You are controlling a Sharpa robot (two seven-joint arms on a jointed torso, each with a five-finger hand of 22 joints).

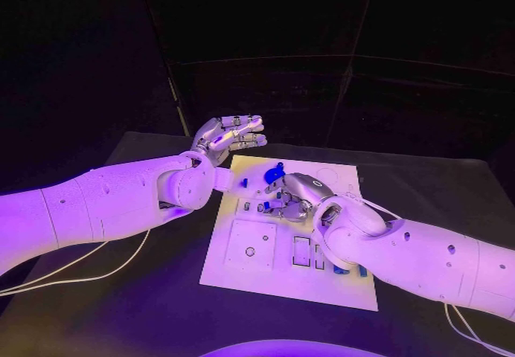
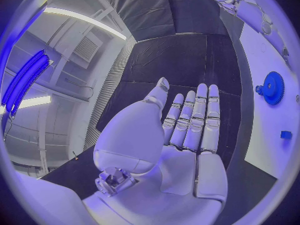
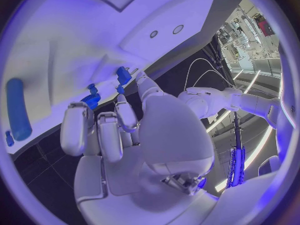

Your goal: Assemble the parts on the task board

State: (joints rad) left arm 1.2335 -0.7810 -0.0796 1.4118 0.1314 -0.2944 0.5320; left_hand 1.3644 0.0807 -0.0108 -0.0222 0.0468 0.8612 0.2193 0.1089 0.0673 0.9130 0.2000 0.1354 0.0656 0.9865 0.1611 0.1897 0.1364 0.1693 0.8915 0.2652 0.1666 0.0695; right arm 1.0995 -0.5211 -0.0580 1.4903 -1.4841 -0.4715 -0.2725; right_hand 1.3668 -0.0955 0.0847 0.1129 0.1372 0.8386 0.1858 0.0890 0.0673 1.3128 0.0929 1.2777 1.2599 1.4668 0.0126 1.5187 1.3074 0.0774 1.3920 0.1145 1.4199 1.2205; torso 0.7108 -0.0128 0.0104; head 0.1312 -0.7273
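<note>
Meanwhile, the left robot hand [image 1: 228, 136] hovers past the far left corner of the task board [image 1: 269, 277], fingers straight, spread, holding nothing. Further right, the right robot hand [image 1: 292, 196] bends down onto the board, fingertips [image 3: 127, 116] curled among small blue parts [image 3: 124, 75]; whether it grips one I cannot tell.

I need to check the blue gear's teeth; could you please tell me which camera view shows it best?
The left wrist view: the blue gear lies unobstructed on the task board, teeth visible. The head view shows it small, beside the right hand. In the right wrist view I cannot identify it.
</note>
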